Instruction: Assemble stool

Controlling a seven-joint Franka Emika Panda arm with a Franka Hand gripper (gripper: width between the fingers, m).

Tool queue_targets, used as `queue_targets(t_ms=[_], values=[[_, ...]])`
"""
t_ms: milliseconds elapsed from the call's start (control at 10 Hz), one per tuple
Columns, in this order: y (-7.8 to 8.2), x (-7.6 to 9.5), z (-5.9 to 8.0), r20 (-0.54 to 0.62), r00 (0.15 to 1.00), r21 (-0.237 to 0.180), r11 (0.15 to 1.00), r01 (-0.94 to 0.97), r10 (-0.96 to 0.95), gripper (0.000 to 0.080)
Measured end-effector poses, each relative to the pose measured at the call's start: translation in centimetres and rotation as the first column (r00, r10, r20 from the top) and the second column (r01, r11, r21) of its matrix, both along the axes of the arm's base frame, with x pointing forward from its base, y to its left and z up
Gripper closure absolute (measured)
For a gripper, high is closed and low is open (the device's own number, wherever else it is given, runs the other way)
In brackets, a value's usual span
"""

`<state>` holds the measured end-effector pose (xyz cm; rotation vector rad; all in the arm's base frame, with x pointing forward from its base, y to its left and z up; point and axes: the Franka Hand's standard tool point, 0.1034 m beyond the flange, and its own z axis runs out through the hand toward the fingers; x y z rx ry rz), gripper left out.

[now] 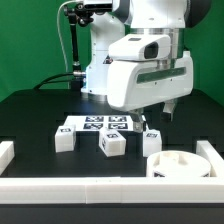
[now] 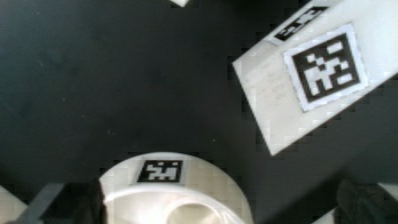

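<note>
The gripper (image 1: 152, 122) hangs wide open, holding nothing, over the leg (image 1: 152, 144) on the exterior view's right, beside the round seat (image 1: 182, 166).

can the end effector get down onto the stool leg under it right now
Probably yes: the end effector is open right above the leg, and nothing covers the leg.
</note>
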<state>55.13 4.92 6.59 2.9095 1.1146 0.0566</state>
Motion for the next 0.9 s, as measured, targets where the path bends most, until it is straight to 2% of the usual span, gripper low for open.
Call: queue_targets(t_ms=[200,300,400,500,900], values=[[-0.4,-0.2,-1.0,-0.004,0.965,0.014,0.965,0.261,-0.261,0.0151],[-0.5,-0.1,-1.7,0.004,0.938,0.023,0.938,0.346,-0.346,0.0151],[-0.9,0.4,-2.0,0.027,0.922,0.049,0.922,0.384,-0.386,0.0151],[-1.2,0.5,-2.0,0.021,0.897,0.062,0.896,0.439,-0.441,0.0151],[-0.7,0.4,-2.1,-0.010,0.777,0.092,0.773,0.627,-0.629,0.0151]])
